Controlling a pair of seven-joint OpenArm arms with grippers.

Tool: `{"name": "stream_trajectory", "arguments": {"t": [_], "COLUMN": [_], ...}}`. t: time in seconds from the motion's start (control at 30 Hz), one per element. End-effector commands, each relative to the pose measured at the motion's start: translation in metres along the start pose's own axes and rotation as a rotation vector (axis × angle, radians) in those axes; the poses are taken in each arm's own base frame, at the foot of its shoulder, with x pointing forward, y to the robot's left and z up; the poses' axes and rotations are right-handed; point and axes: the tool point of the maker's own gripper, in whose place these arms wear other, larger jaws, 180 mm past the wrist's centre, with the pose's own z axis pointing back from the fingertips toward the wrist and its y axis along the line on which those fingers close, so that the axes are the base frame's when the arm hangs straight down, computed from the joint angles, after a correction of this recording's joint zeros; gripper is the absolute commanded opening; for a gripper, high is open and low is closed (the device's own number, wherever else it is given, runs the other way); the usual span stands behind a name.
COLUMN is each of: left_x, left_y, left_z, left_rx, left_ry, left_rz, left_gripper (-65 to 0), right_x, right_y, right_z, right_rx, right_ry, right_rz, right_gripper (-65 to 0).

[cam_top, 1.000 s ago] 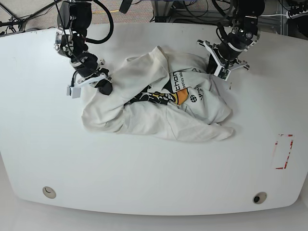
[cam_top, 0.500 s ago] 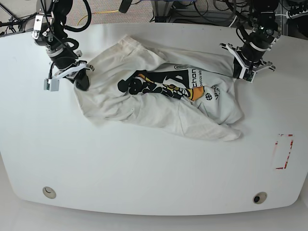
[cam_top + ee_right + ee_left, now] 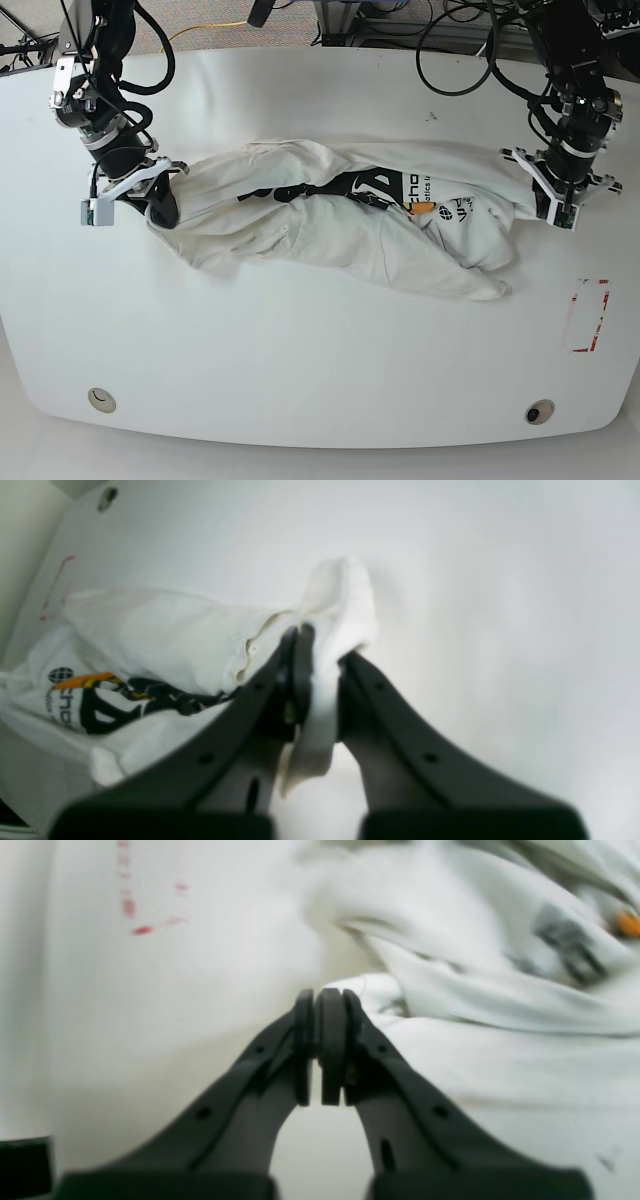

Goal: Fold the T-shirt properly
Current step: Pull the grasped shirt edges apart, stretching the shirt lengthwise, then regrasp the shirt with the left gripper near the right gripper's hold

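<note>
1. The T-shirt [image 3: 340, 225] hangs crumpled down to the white worktop [image 3: 300, 350], stretched into a long band between the two grippers.
2. The right gripper [image 3: 317, 645] sits at the shirt's end farthest from the red marks [image 3: 590, 315], clenched on a bunched white edge of the T-shirt [image 3: 200, 645]; cloth shows between its jaws in the right wrist view.
3. The left gripper [image 3: 322, 1005] sits at the shirt's end nearest the red marks [image 3: 145, 905], jaws pressed together, with a fold of the T-shirt [image 3: 475, 990] just beyond its tips; whether cloth is pinched there cannot be told.
4. The black and orange print [image 3: 400, 195] faces up, nearer the left gripper [image 3: 548, 208] than the right gripper [image 3: 165, 205].
</note>
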Motion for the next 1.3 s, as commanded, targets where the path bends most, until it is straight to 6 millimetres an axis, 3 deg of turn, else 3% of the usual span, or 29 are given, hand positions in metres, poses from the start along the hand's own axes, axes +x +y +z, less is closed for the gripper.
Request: {"name": "stream_trajectory", "arguments": {"t": [0.0,0.17,0.4,0.73,0.87,0.97,1.03,1.17,1.27], "left_x": [0.021,0.051,0.086,0.152,0.174,0.175,0.168,0.12,0.095], "left_y": [0.018,0.033,0.049,0.082,0.093,0.092,0.075,0.039,0.012], "left_z": [0.001,-0.003,-0.004,0.008,0.014,0.013,0.006,-0.01,-0.016], "left_rx": [0.051,0.087,0.119,0.191,0.216,0.21,0.172,0.083,0.018], "left_ry": [-0.028,-0.061,-0.086,-0.188,-0.218,-0.195,-0.165,-0.06,-0.03], "left_rz": [0.002,0.016,0.008,-0.004,0.01,0.003,-0.037,-0.06,-0.037], "left_gripper": [-64.2,-64.2,-64.0,-64.0,-64.0,-63.7,-59.9,-47.5,-36.7], "right_x": [0.03,0.052,0.079,0.147,0.177,0.193,0.194,0.189,0.178], "right_y": [0.003,0.024,0.035,0.039,0.049,0.051,0.052,0.051,0.048], "right_z": [0.0,-0.014,-0.027,-0.055,-0.064,-0.067,-0.068,-0.071,-0.073], "right_rx": [0.017,0.077,0.118,0.142,0.16,0.158,0.159,0.158,0.155], "right_ry": [-0.077,-0.117,-0.159,-0.223,-0.246,-0.255,-0.252,-0.24,-0.217], "right_rz": [0.04,0.083,0.124,0.22,0.282,0.314,0.319,0.313,0.306], "right_gripper": [-65.0,-65.0,-65.0,-65.0,-65.0,-65.0,-65.0,-65.0,-65.0]}}
